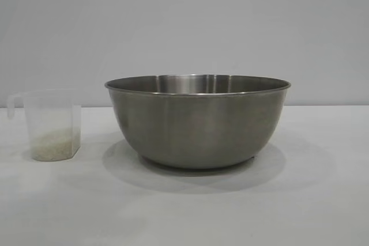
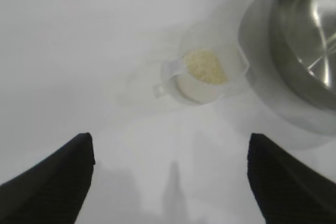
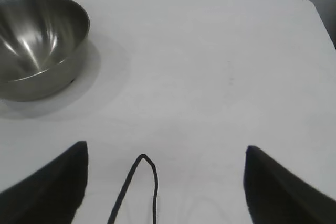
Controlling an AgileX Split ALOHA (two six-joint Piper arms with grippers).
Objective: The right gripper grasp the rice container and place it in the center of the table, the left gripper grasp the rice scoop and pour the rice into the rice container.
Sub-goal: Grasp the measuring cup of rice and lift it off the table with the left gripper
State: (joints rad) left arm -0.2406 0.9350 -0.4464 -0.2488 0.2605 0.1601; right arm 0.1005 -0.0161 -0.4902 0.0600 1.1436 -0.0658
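Observation:
The rice container (image 1: pixel 197 120), a big steel bowl, stands on the white table (image 1: pixel 323 200) about mid-view, and shows too as the rice container (image 2: pixel 307 40) and the rice container (image 3: pixel 37 40). Left of it stands the rice scoop (image 1: pixel 51 125), a clear cup with a side handle and rice (image 1: pixel 55 145) at its bottom. In the left wrist view the rice scoop (image 2: pixel 207 72) with its rice (image 2: pixel 205 66) lies some way ahead of my left gripper (image 2: pixel 170 153), which is open and empty above the table. My right gripper (image 3: pixel 165 161) is open and empty, apart from the bowl.
A thin black cable loop (image 3: pixel 142 182) hangs between the right gripper's fingers (image 3: pixel 58 177). The table's far edge meets a pale grey wall (image 1: pixel 184 21). Neither arm shows in the exterior view.

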